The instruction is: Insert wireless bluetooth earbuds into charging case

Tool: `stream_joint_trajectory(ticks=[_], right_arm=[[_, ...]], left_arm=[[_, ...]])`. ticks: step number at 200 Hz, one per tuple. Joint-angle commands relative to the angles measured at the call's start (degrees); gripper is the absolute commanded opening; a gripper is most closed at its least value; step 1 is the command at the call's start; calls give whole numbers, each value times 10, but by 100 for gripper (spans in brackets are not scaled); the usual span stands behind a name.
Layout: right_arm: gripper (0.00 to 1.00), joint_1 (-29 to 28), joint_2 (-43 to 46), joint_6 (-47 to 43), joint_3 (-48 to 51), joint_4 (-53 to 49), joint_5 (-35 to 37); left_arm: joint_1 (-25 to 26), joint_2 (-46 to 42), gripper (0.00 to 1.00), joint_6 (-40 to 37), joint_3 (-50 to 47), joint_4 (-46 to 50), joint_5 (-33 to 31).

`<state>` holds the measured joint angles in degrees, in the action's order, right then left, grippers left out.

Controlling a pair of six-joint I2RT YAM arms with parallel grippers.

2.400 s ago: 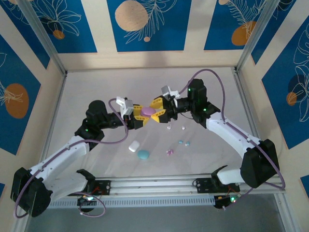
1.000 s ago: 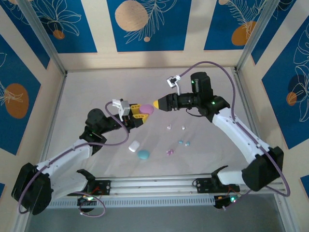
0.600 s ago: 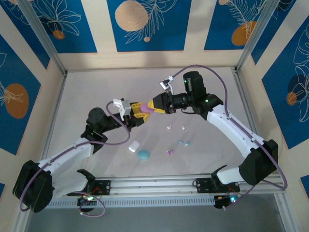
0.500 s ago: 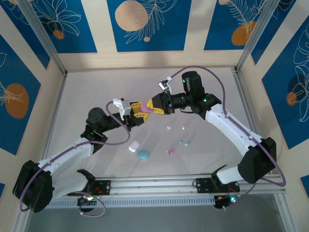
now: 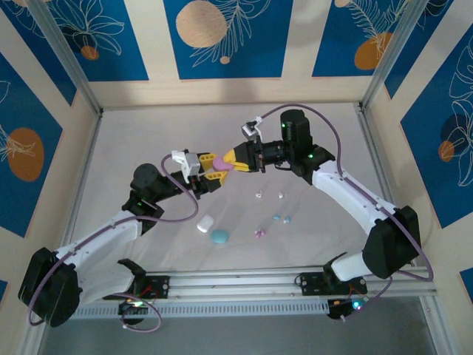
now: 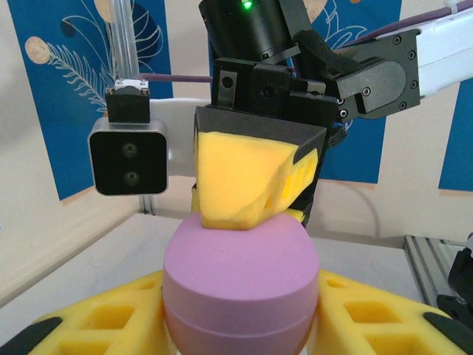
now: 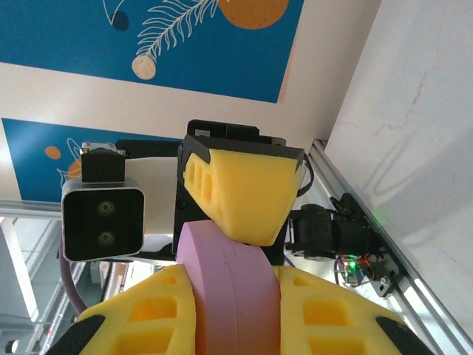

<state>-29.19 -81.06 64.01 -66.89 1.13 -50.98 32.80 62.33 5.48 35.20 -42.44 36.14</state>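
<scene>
Pink case point(image 5: 224, 160): rigid, smooth, held aloft at frame centre. The right hand point(image 7: 230, 296) is clenched on it. The left hand point(image 6: 236, 318) flanks it, and we cannot tell its grip. Earbuds point(image 5: 276, 217): loose on the counter point(image 5: 148, 133), below and right of centre. We judge them light, glossy and slippery, best pinched by the sides.

Robot lab cell: white table point(image 5: 148, 133) below the right claw point(image 5: 230, 160), metal frame posts point(image 5: 65, 59), blue leaf-print wall panels point(image 5: 251, 44) behind it.

Right end effector point(image 5: 231, 161) has seemingly closed onto pink case point(image 5: 221, 159).
</scene>
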Motion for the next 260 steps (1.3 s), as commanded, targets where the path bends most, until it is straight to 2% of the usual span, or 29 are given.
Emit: stream_joint_trajectory(ticks=[1, 31, 63, 124, 260], right_arm=[[13, 0, 23, 63, 23, 81, -5], [13, 0, 26, 87, 36, 119, -3], [13, 0, 25, 101, 39, 139, -4], [13, 1, 22, 98, 42, 133, 1], [13, 3, 16, 92, 46, 127, 3]], left_arm=[[8, -1, 48, 5, 14, -19, -1], [8, 4, 53, 14, 11, -26, 4], [7, 5, 54, 12, 14, -22, 5], [8, 8, 61, 25, 15, -54, -2], [7, 19, 59, 26, 18, -59, -5]])
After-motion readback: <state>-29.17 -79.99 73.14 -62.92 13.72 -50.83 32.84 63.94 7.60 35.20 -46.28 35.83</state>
